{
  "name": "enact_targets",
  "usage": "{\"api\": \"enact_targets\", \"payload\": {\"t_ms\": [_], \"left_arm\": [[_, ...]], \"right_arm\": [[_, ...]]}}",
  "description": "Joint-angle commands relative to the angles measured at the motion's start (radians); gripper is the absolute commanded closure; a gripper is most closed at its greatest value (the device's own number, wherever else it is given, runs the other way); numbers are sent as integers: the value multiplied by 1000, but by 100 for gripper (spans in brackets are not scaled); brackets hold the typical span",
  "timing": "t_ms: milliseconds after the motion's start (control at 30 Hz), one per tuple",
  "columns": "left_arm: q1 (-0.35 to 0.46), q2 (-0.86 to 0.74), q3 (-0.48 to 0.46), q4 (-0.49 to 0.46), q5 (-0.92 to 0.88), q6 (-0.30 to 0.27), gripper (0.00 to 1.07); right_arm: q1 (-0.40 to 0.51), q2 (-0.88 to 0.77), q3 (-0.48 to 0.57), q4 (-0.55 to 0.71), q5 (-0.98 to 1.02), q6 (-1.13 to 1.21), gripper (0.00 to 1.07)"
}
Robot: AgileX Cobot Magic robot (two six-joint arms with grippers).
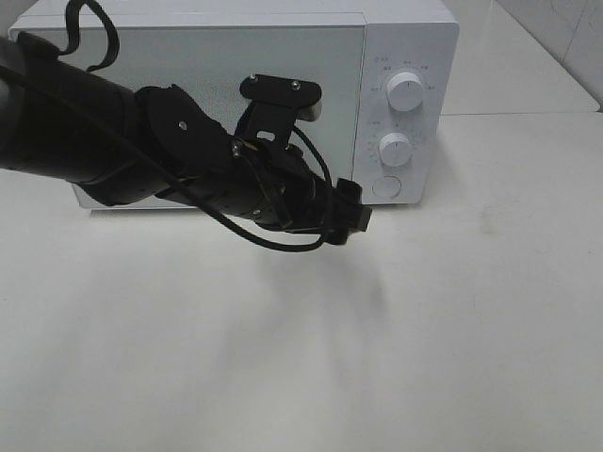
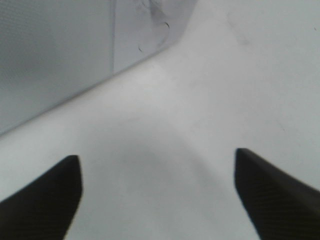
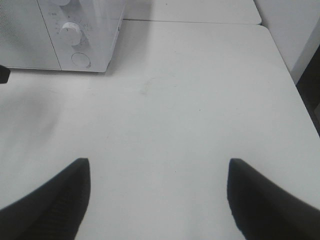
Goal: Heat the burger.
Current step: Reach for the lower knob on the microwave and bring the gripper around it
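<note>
The burger is out of view in every frame. A white microwave point(image 1: 283, 66) stands at the back of the table with its door shut. My left gripper point(image 1: 350, 215) hangs in front of the door's lower right corner, close to the control panel. In the left wrist view the left gripper point(image 2: 157, 156) is open with only bare table between its fingers, and the microwave point(image 2: 60, 55) is just beyond. My right gripper point(image 3: 158, 162) is open over the table with nothing in it. It looks toward the microwave point(image 3: 75, 35) from a distance and does not show in the exterior view.
The microwave's panel carries two round knobs point(image 1: 405, 91) point(image 1: 396, 149) and a round button point(image 1: 385, 186). The white table point(image 1: 452, 330) stretches in front and to the right. Its right edge point(image 3: 295, 85) shows in the right wrist view.
</note>
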Motion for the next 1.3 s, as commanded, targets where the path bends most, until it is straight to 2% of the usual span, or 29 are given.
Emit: {"api": "enact_targets", "payload": {"t_ms": [33, 67, 167, 200, 267, 300, 367, 433, 467, 567, 633, 667, 733, 833, 900, 933, 1000, 1067, 1100, 1167, 1200, 1233, 1300], "left_arm": [[-1, -31, 2, 42, 102, 2, 7], [-1, -31, 2, 42, 102, 2, 7], [-1, -80, 2, 185, 256, 1, 7], [-1, -80, 2, 185, 256, 1, 7], [-1, -115, 2, 276, 360, -11, 7], [-1, -115, 2, 276, 360, -11, 7], [11, -152, 1, 339, 473, -55, 7], [11, -163, 1, 351, 499, -74, 7], [31, -186, 1, 388, 555, -117, 7], [41, -195, 1, 396, 581, -141, 7], [119, -234, 1, 409, 677, -216, 7], [119, -234, 1, 409, 677, -216, 7], [195, -267, 1, 409, 760, -228, 7], [223, -280, 1, 409, 788, -227, 7], [329, -331, 1, 409, 868, -246, 7], [329, -331, 1, 409, 868, -246, 7], [409, -372, 1, 410, 915, -251, 7], [437, -388, 1, 412, 929, -257, 7], [492, -420, 2, 428, 952, -272, 7], [512, -433, 7, 439, 958, -279, 7], [564, -469, 24, 470, 970, -302, 7], [564, -469, 24, 470, 970, -302, 7], [636, -520, 60, 498, 985, -333, 7]], "right_arm": [[-6, -29, 2, -4, -3, -3, 34], [-6, -29, 2, -4, -3, -3, 34], [-6, -29, 2, -4, -3, -3, 34], [-6, -29, 2, -4, -3, -3, 34], [-6, -29, 2, -4, -3, -3, 34], [-6, -29, 2, -4, -3, -3, 34], [-6, -29, 2, -4, -3, -3, 34], [-6, -29, 2, -4, -3, -3, 34], [-6, -29, 2, -4, -3, -3, 34], [-6, -29, 2, -4, -3, -3, 34], [-6, -29, 2, -4, -3, -3, 34], [-6, -29, 2, -4, -3, -3, 34], [-6, -29, 2, -4, -3, -3, 34], [-6, -29, 2, -4, -3, -3, 34], [-6, -29, 2, -4, -3, -3, 34], [-6, -29, 2, -4, -3, -3, 34], [-6, -29, 2, -4, -3, -3, 34], [-6, -29, 2, -4, -3, -3, 34], [-6, -29, 2, -4, -3, -3, 34], [-6, -29, 2, -4, -3, -3, 34], [-6, -29, 2, -4, -3, -3, 34], [-6, -29, 2, -4, -3, -3, 34], [-6, -29, 2, -4, -3, -3, 34]]}}
